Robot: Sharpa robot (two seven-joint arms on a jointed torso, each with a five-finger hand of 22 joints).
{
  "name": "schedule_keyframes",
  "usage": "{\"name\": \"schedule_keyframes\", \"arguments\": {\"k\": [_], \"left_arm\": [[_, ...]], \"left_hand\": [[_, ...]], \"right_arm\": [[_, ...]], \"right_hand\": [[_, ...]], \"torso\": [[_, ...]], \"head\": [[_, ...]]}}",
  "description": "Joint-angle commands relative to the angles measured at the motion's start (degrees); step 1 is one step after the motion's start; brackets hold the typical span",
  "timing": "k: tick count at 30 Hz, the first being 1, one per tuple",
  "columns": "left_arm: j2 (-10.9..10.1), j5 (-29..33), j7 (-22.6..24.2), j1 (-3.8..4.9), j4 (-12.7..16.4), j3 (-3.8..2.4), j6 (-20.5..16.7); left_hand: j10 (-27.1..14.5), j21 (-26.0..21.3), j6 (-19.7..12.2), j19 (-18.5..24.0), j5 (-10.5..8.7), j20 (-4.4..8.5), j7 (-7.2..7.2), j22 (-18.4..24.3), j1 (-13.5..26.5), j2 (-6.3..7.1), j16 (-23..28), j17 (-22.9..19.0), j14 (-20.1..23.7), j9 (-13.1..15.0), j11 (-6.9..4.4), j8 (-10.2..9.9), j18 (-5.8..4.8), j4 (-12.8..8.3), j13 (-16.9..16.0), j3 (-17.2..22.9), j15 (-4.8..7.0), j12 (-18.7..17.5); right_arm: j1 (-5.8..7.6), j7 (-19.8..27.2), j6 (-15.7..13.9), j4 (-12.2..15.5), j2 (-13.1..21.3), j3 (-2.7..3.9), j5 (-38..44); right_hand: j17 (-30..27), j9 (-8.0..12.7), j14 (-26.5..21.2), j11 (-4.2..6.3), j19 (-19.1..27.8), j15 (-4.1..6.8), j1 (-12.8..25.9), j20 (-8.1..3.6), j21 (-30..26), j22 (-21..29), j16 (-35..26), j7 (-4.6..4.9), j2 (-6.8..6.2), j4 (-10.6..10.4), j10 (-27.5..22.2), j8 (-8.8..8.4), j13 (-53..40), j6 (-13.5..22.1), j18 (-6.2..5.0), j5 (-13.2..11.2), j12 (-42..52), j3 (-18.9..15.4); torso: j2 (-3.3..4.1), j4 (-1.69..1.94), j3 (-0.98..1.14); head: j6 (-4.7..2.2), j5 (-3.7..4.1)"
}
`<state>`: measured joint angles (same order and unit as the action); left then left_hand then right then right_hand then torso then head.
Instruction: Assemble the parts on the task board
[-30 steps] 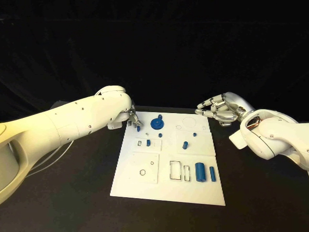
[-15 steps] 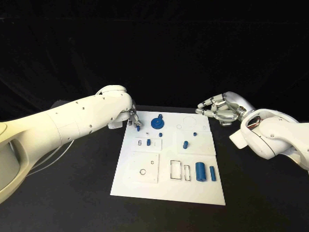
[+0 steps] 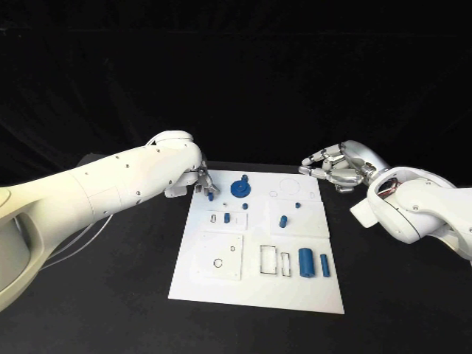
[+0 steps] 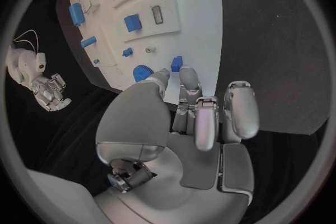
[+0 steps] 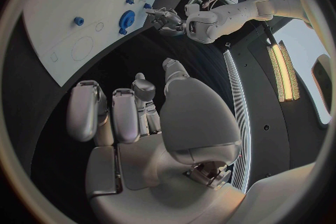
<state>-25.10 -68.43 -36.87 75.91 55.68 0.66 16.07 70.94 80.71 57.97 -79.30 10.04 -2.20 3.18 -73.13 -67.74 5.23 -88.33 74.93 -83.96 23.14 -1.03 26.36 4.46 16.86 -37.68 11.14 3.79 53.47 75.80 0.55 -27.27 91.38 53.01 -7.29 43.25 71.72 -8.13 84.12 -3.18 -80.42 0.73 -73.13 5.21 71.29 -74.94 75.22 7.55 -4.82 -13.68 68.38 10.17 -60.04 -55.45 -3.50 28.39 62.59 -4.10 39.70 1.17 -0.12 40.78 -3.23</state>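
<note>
task board (image 3: 259, 243) lying mid-bench, blue parts (image 3: 305, 261) spread across it. left hand (image 3: 204, 183) at its far left corner has its fingers at a small blue part (image 4: 176, 63). right hand (image 3: 336, 167) hovers off the far right corner, fingers curled, holding nothing.

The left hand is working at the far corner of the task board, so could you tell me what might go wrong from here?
1. The left hand has its fingers at a small blue part near the task board edge; a slip could send it onto the black table.
2. The blue gear sits right beside them and could get bumped.
</note>
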Motion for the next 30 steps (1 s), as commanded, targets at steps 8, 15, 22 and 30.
{"name": "schedule_keyframes", "arguments": {"k": [8, 15, 22, 30], "left_arm": [[0.1, 0.2, -0.2, 0.01, 0.1, -0.01, 1.7], [0.0, 0.2, -0.3, 0.02, 0.0, 0.0, 2.4], [0.0, 0.1, -0.4, 0.02, 0.1, 0.0, 2.1], [0.0, 0.5, -0.3, 0.02, 0.1, 0.0, 0.9]], "left_hand": [[0.5, 0.3, 0.5, -0.5, -0.05, 0.01, 0.01, -0.2, 1.1, 0.14, -0.2, 13.2, -5.5, -0.1, 0.11, 0.3, -0.59, 0.0, -0.2, -0.6, 0.36, 0.3], [0.5, 0.3, 0.6, -0.5, 0.01, 0.01, -0.06, -0.3, 1.0, 0.19, -0.2, 13.2, -5.5, -0.1, 0.07, 0.3, -0.62, -0.1, -0.2, -0.6, 0.37, 0.3], [0.6, 0.3, 0.6, -0.6, 0.09, 0.06, -0.19, -0.4, 0.1, -0.17, -0.2, 13.2, -5.5, -0.1, -0.05, 0.3, -0.62, -0.2, -0.3, 0.1, 0.47, 0.4], [0.8, 0.3, 0.5, -0.7, 0.12, 0.17, -0.36, -0.4, -2.4, -1.02, -0.2, 13.2, -5.5, -0.1, -0.23, 0.4, -0.62, -0.5, -0.5, 1.8, 0.63, 0.6]], "right_arm": [[-0.03, 0.2, 0.6, 0.0, -0.1, 0.0, 0.6], [-0.03, 0.2, 0.7, 0.0, -0.1, 0.0, 0.6], [-0.03, 0.2, 0.7, 0.0, -0.1, 0.0, 0.6], [-0.03, 0.3, 0.7, -0.1, -0.2, 0.0, 0.6]], "right_hand": [[0.0, 0.1, 1.6, 0.13, 0.1, 0.46, 0.0, -0.21, -0.4, -4.4, -0.2, 0.22, 0.37, 0.0, -0.3, 0.21, 0.0, -0.2, -0.79, 0.3, 0.0, -0.4], [0.0, 0.1, 1.6, 0.13, 0.1, 0.46, 0.0, -0.21, -0.4, -4.4, -0.2, 0.22, 0.37, 0.0, -0.3, 0.21, 0.0, -0.2, -0.79, 0.3, 0.0, -0.4], [0.0, 0.1, 1.6, 0.13, 0.1, 0.46, 0.0, -0.21, -0.4, -4.4, -0.2, 0.22, 0.37, 0.0, -0.3, 0.21, 0.0, -0.2, -0.79, 0.3, 0.0, -0.4], [0.1, 0.1, 1.6, 0.13, 0.0, 0.46, 0.0, -0.21, -0.3, -4.5, -0.1, 0.22, 0.41, -0.1, -0.2, 0.24, -0.1, -0.2, -0.78, 0.3, 0.2, -0.5]], "torso": [[-0.01, 0.01, -0.02], [0.04, -0.02, 0.0], [0.03, 0.02, -0.01], [0.0, -0.01, 0.02]], "head": [[-0.07, -0.1], [-0.03, -0.08], [0.02, -0.09], [0.11, -0.08]]}}
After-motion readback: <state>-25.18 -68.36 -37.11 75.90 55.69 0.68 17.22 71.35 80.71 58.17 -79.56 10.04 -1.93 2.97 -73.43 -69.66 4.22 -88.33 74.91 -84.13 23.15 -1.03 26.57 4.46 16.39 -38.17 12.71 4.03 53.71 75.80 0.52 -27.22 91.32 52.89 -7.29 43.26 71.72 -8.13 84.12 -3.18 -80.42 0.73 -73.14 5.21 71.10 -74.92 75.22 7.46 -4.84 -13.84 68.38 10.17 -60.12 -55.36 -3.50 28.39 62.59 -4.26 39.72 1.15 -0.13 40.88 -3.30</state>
